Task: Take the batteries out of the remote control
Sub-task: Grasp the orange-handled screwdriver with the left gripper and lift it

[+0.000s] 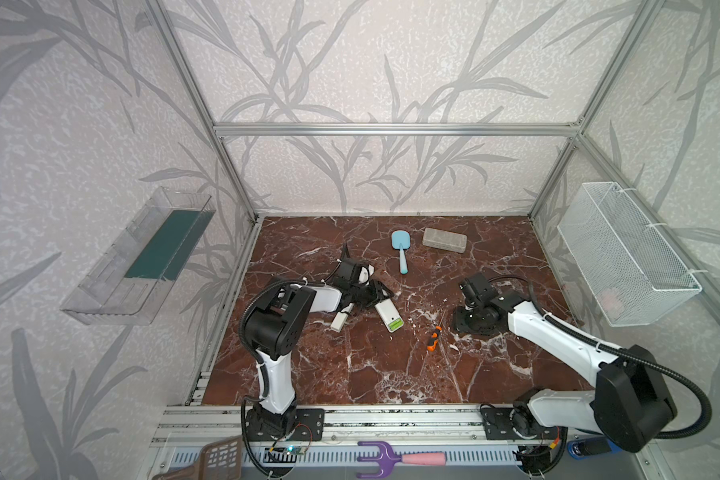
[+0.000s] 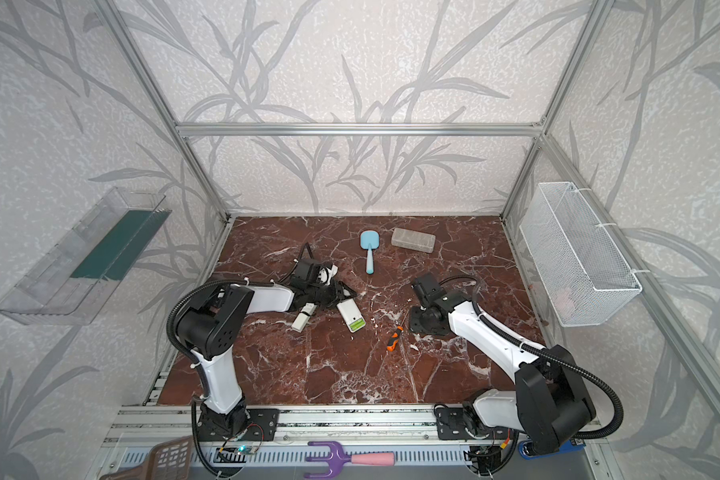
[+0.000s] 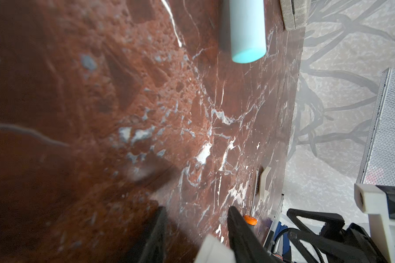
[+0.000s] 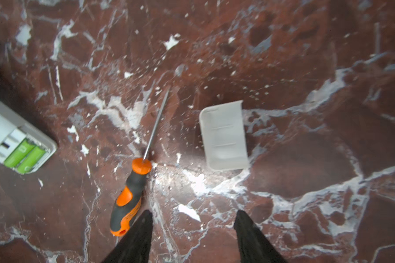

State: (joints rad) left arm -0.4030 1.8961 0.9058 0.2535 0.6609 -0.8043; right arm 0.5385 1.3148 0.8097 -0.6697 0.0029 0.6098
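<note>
A white remote control (image 1: 385, 311) (image 2: 347, 311) lies on the marble floor with its battery bay uncovered. Two lime-green batteries (image 1: 395, 323) (image 4: 24, 154) sit side by side in it. My left gripper (image 1: 381, 296) (image 3: 196, 209) hangs low over the remote's far end, jaws apart, with a white corner of the remote (image 3: 212, 250) between them near their base. My right gripper (image 1: 472, 322) (image 4: 193, 213) points down at the floor, open and empty. The white battery cover (image 4: 224, 136) lies just beyond its fingertips, and the orange-and-black screwdriver (image 1: 433, 337) (image 4: 128, 200) is beside one finger.
A second white remote (image 1: 341, 319) lies under the left forearm. A light-blue brush (image 1: 400, 249) and a grey block (image 1: 444, 239) rest toward the back. A wire basket (image 1: 624, 253) hangs on the right wall, a clear tray (image 1: 134, 266) on the left wall.
</note>
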